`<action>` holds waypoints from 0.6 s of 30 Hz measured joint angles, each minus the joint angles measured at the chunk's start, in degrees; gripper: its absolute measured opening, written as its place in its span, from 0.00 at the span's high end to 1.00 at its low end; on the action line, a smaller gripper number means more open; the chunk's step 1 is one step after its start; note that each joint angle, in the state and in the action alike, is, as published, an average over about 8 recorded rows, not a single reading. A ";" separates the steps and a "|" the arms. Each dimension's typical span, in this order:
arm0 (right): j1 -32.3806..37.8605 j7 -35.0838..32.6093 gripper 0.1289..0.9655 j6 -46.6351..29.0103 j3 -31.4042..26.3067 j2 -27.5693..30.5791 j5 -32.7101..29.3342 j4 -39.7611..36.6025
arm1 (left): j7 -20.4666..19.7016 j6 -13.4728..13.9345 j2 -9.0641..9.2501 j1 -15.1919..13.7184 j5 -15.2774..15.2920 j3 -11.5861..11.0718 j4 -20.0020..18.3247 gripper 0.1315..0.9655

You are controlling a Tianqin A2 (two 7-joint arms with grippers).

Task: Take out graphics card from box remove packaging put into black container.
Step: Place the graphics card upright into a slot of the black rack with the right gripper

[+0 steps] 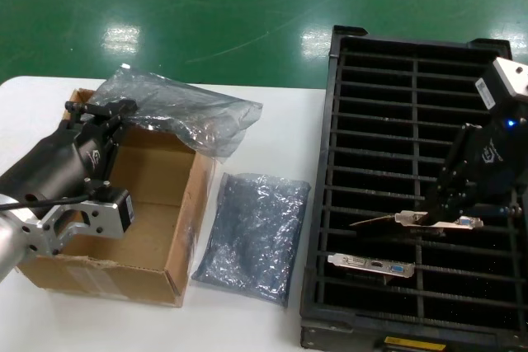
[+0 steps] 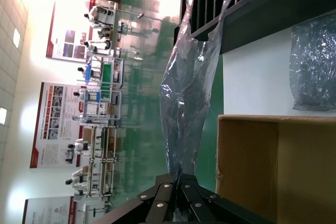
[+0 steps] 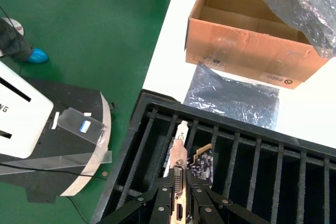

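A: Landmark is the crate (image 1: 421, 187), the biggest thing on the table (image 1: 272, 319). Right gripper (image 1: 435, 213) sits over its nearer right slots, fingers closed on the bracket of a card (image 1: 429, 220) lying tilted across the ribs. Risk: if the card goes down crooked it could jam on a rib or drop flat instead of seating. A second card (image 1: 371, 266) lies one row nearer, so a slip could knock it.

B: And left of the crate?

A: The box (image 1: 157, 204). Left gripper (image 1: 103, 113) is over its far wall, pinched shut on an empty bag (image 1: 177, 113); the bag could sag back into the box. Another bag (image 1: 256, 237) lies flat between box and crate.

B: Writing?

A: Small printed mark on the box wall, unreadable. A yellow label on the crate's near edge, too small to read.
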 joint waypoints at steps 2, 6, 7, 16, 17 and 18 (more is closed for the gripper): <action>0.00 -0.18 0.96 0.00 0.00 -0.50 -0.22 -0.76 | 0.00 0.00 0.00 0.00 0.00 0.00 0.00 0.99; 0.16 -0.43 0.96 0.00 0.00 -2.01 -0.46 -2.96 | 0.00 0.00 0.00 0.00 0.00 0.00 0.00 0.99; 0.22 -0.44 0.96 0.00 0.00 -2.48 -0.42 -3.61 | 0.00 0.00 0.00 0.00 0.00 0.00 0.00 0.99; 0.69 -0.34 0.96 0.00 0.01 -6.62 0.35 -10.86 | 0.00 0.00 0.00 0.00 0.00 0.00 0.00 0.99; 0.69 -0.32 0.96 0.00 0.01 -6.91 0.37 -11.44 | 0.00 0.00 0.00 0.00 0.00 0.00 0.00 0.99; 0.69 -0.31 0.96 0.00 0.01 -7.13 0.36 -11.91 | 0.00 0.00 0.00 0.00 0.00 0.00 0.00 0.99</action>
